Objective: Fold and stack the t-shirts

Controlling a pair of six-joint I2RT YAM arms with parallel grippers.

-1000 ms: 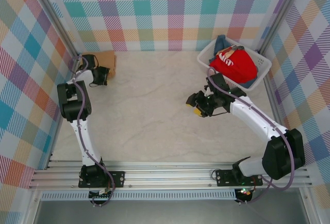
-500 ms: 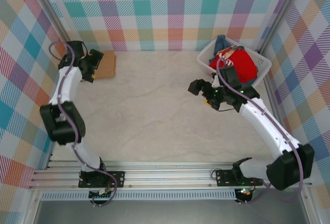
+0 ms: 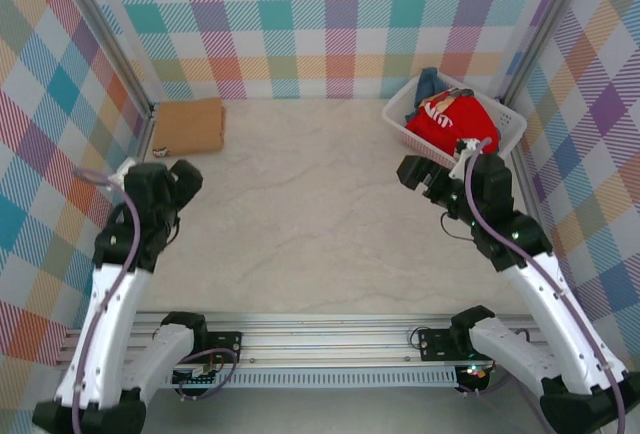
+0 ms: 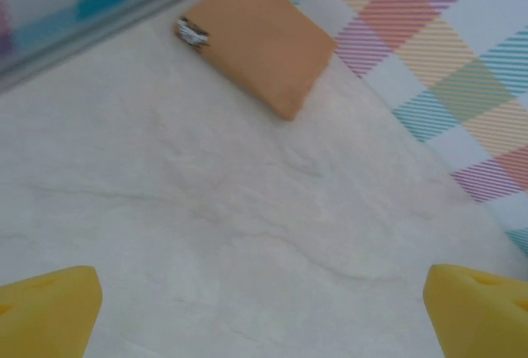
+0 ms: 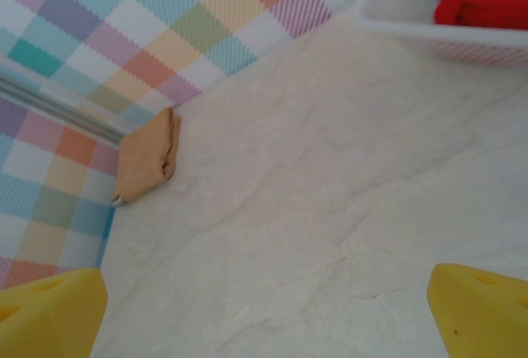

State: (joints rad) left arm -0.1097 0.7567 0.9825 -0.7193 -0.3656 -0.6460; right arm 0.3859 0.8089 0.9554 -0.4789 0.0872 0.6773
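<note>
Yellow-padded fingers spread wide, the left end effector (image 4: 264, 313) and right end effector (image 5: 264, 308) hover empty above the table (image 3: 300, 214); the folded tan t-shirt (image 3: 188, 125) lies in the far left corner, the red t-shirt (image 3: 452, 124) and blue t-shirt (image 3: 428, 82) sit in the white basket (image 3: 403, 96)

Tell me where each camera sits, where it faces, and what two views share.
Top external: above and behind the bases, looking down on the table; both arms, left gripper and right gripper open.
Left wrist: on the left arm, facing the folded tan shirt; yellow fingertips show.
Right wrist: on the right arm, facing across the table, basket at upper right; yellow fingertips show.
Shared: both wrist views catch the tan shirt.
</note>
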